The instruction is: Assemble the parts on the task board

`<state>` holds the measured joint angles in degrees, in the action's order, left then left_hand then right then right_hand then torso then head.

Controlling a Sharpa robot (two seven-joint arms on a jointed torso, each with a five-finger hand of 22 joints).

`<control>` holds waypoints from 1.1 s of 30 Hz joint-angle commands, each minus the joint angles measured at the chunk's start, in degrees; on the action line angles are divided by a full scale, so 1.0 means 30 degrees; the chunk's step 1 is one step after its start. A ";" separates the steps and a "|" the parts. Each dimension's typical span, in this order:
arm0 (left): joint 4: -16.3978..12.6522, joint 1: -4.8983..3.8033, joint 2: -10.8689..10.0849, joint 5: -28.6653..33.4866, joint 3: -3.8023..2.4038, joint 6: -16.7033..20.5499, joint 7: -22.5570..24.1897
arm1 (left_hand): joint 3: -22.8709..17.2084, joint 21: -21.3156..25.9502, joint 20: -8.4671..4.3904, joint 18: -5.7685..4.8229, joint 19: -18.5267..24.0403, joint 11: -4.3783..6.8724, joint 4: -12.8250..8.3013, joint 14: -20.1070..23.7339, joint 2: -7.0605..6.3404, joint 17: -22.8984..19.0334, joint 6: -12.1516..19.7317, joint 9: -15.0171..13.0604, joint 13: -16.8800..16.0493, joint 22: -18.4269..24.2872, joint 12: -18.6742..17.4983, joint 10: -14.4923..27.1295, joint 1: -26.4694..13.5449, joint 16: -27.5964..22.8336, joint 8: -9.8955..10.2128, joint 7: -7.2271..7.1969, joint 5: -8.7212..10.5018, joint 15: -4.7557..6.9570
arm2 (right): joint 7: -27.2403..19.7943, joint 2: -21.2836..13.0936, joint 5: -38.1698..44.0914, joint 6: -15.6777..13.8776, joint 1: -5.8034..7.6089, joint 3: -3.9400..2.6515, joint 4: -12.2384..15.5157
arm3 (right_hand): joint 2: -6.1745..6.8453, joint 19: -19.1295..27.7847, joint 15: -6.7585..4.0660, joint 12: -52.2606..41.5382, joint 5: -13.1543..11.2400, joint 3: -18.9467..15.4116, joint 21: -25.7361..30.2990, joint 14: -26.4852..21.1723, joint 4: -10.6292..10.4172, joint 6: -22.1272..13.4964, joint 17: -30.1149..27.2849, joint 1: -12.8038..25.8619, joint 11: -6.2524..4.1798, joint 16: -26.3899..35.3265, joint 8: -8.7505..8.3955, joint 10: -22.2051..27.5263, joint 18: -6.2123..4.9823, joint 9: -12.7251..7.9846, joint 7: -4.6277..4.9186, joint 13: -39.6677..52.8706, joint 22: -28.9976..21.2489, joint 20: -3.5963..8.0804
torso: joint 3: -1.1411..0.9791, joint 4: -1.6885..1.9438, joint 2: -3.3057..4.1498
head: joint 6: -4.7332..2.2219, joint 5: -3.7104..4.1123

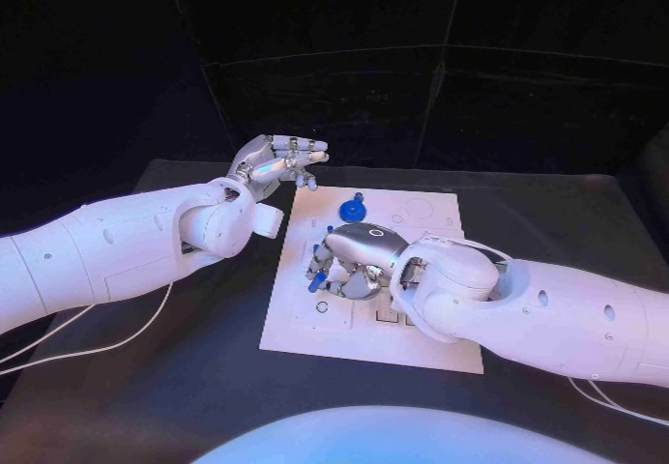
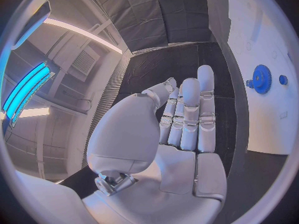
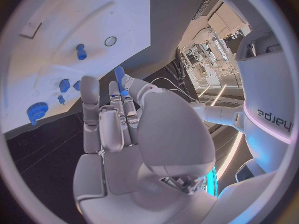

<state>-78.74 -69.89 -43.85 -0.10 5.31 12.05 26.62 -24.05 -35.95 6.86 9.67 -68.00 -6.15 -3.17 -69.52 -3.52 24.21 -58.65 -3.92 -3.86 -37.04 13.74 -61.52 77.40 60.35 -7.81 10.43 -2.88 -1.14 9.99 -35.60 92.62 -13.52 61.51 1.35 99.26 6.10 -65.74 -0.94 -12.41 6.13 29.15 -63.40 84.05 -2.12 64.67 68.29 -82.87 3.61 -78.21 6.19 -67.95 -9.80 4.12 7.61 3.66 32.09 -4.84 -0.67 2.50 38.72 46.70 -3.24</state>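
The white task board lies in the middle of the black table. A blue gear stands near its far edge and shows again as the gear in the left wrist view. My right hand hovers over the board's middle and pinches a slim blue peg between thumb and finger; its tip pokes out below the fingers. Another blue peg and small blue pieces sit on the board. My left hand hangs beside the board's far left corner, fingers straight, holding nothing.
Black table surrounds the board, with white cables trailing under my left arm. A dark wall stands behind the table. A round hole marks the board near the standing peg.
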 commanded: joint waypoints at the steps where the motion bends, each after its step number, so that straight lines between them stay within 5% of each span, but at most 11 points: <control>1: -0.0036 -0.0034 0.0025 0.0053 -0.0016 -0.0118 0.0111 | -0.0001 0.0062 -0.0036 0.0261 0.0118 -0.0044 -0.0085 0.0077 -0.0171 -0.0025 0.0070 0.0022 0.0010 0.0024 0.0125 0.0079 -0.0078 -0.0107 -0.0105 0.0011 -0.0076 -0.0009 | -0.0608 0.0272 0.0089 0.1069 -0.0089 0.0024 -0.0408 | 0.0071 0.0152 0.0006 0.0083 0.0090 0.0105 0.0037 0.0757 0.0043 0.0039 -0.0028 -0.0052 0.0079 -0.0084 0.0061 -0.0022 0.0004 0.0021 0.0126 0.0022 -0.0032 -0.0036 | -0.0020 0.0017 -0.0001 | 0.0055 -0.0051; 17: 0.0027 -0.0035 0.0065 0.0053 -0.0016 -0.0133 0.0080 | -0.0001 0.0062 -0.0036 0.0261 0.0118 -0.0044 -0.0085 0.0077 -0.0171 -0.0025 0.0070 0.0022 0.0010 0.0024 0.0125 0.0079 -0.0078 -0.0107 -0.0105 0.0011 -0.0076 -0.0009 | -0.0180 0.0565 0.0697 0.2856 -0.0256 0.0086 -0.0913 | 0.0118 0.0210 0.0022 0.0105 0.0110 0.0063 0.0042 0.0741 0.0086 0.0104 -0.0082 0.0070 0.0081 -0.0060 0.0085 -0.0115 -0.0004 0.0032 0.0127 0.0045 -0.0071 -0.0058 | -0.0040 -0.0019 0.0009 | 0.0188 -0.0126; 33: 0.0068 -0.0034 0.0092 0.0053 -0.0014 -0.0150 0.0057 | 0.0002 0.0070 -0.0031 0.0260 0.0117 -0.0057 -0.0089 0.0079 -0.0181 -0.0034 0.0105 0.0026 0.0011 0.0029 0.0137 0.0099 -0.0107 -0.0103 -0.0101 0.0027 -0.0077 -0.0018 | 0.0420 0.0588 0.1363 0.3562 -0.0260 0.0093 -0.1053 | 0.0129 0.0234 0.0023 0.0119 0.0104 0.0037 0.0047 0.0733 0.0095 0.0132 -0.0113 0.0129 0.0076 -0.0046 0.0096 -0.0147 -0.0010 0.0037 0.0119 0.0051 -0.0090 -0.0064 | -0.0018 -0.0011 -0.0009 | 0.0384 -0.0141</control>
<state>-78.53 -69.91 -43.62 -0.10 5.30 12.04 26.59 -24.05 -35.95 6.87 9.68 -67.99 -6.15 -3.17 -69.52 -3.75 24.16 -58.65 -3.92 -3.86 -37.05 13.98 -61.52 77.17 60.35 -7.81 10.42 -2.88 -1.14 10.27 -33.87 95.21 -4.11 60.68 1.65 96.10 6.12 -65.54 -0.94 -12.32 6.08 29.11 -63.40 84.04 -2.12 64.74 68.03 -82.86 3.92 -78.21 6.20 -68.06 -9.80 4.17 7.90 3.75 31.88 -5.04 -0.78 2.46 38.74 47.80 -3.67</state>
